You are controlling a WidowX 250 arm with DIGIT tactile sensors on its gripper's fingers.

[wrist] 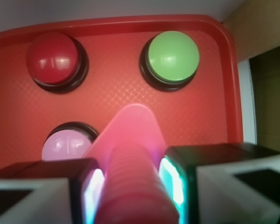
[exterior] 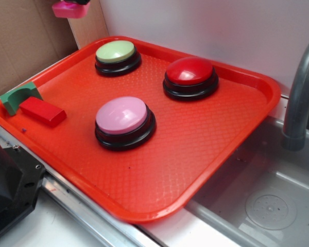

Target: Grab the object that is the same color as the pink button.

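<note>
The pink bolt (wrist: 130, 168) was clamped between the gripper (wrist: 133, 186) fingers; 3 buttons were held on the red tray (exterior: 206, 154), the pink button (exterior: 122, 116) at 6 o'clock.

Your exterior view is bright and evenly lit, with soft glare on the red button (exterior: 189, 71) and only faint shadows under the buttons on the tray (exterior: 195, 170). Your wrist view is softer: the pink bolt (wrist: 130, 177) and fingers (wrist: 42, 186) up close are badly blurred, and the tray rim bows at the edges.
</note>
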